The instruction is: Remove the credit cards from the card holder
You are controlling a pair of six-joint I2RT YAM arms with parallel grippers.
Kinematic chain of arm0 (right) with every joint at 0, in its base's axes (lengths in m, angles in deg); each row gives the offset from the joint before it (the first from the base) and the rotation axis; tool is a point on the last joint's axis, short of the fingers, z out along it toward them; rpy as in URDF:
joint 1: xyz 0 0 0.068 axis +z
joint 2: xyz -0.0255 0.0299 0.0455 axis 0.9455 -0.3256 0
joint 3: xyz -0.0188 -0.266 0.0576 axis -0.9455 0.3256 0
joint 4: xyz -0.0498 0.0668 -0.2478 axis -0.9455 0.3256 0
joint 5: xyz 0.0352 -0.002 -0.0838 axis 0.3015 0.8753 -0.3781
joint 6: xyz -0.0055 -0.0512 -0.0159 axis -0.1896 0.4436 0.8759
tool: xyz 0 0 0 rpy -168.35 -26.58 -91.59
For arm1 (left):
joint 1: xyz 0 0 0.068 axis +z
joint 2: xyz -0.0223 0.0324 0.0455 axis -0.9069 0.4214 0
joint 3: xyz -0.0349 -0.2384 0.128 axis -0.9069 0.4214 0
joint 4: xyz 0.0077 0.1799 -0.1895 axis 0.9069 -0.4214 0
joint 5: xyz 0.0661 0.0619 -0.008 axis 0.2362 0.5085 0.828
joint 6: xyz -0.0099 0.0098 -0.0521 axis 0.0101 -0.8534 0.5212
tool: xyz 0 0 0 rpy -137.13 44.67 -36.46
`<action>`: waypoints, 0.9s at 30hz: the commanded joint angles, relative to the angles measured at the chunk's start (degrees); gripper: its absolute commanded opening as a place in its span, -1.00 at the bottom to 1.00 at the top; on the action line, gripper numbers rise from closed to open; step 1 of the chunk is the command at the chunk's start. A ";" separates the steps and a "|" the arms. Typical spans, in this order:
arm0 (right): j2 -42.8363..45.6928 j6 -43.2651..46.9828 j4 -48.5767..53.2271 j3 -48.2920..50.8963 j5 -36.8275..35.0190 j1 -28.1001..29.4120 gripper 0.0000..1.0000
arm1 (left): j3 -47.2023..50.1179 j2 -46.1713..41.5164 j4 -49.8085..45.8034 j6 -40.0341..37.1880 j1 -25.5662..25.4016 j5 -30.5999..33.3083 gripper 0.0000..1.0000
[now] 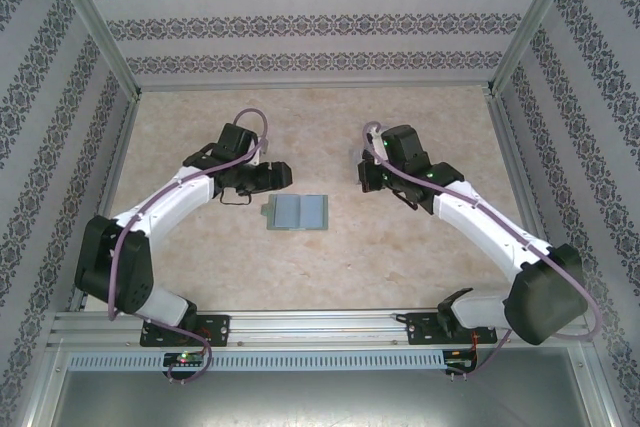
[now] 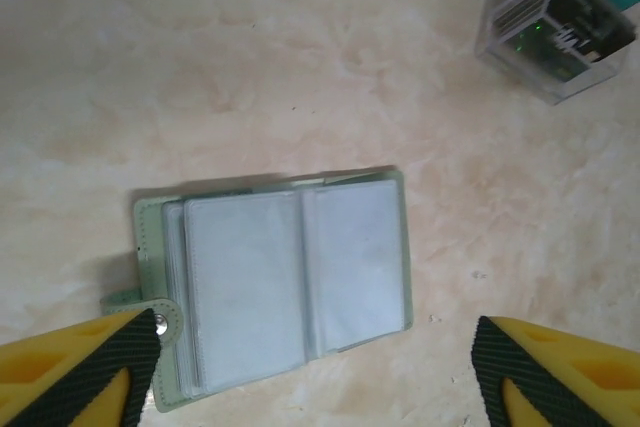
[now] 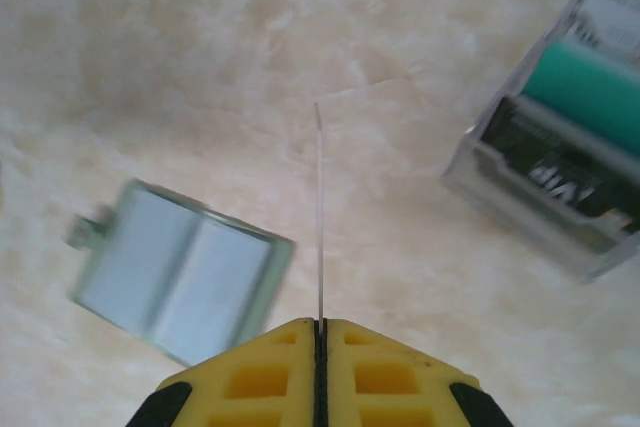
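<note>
1. One mottled beige tabletop (image 1: 420, 247) carries everything.
2. Open flat, the grey-green card holder (image 2: 270, 282) shows clear sleeves, long axis across the left wrist view; the left gripper (image 2: 315, 332) hovers spread wide above it.
3. Teal-and-dark credit cards (image 3: 560, 162), pale-edged, sit well apart from it, slanted, partly cut off.
4. Clamped shut, the right gripper (image 3: 320, 332) pinches a thin card (image 3: 318, 217) edge-on, face unreadable.

The left arm (image 1: 160, 207) and right arm (image 1: 480, 222) rise from the near edge, elbows bent outward, wrists angled inward toward each other. The left gripper (image 2: 315, 352) points down with its yellow-and-black fingers (image 2: 75, 367) spread wide. The right gripper (image 3: 320, 327) has its fingers pressed together, pinching a thin card (image 3: 319, 207) edge-on.
</note>
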 commanded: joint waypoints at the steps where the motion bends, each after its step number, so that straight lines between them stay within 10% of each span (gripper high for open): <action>1: 1.33 19.35 4.41 -2.27 -5.50 -0.80 -1.00 | -0.66 -2.43 1.04 -1.68 0.40 1.39 0.74; 17: -15.59 60.11 3.64 -16.29 -19.19 -5.03 -1.00 | 1.13 -8.10 1.52 -2.63 0.44 3.98 0.99; 27: -25.32 67.87 1.35 -21.72 -19.72 -7.99 -1.00 | 0.31 -7.83 0.57 -2.95 0.43 5.18 0.99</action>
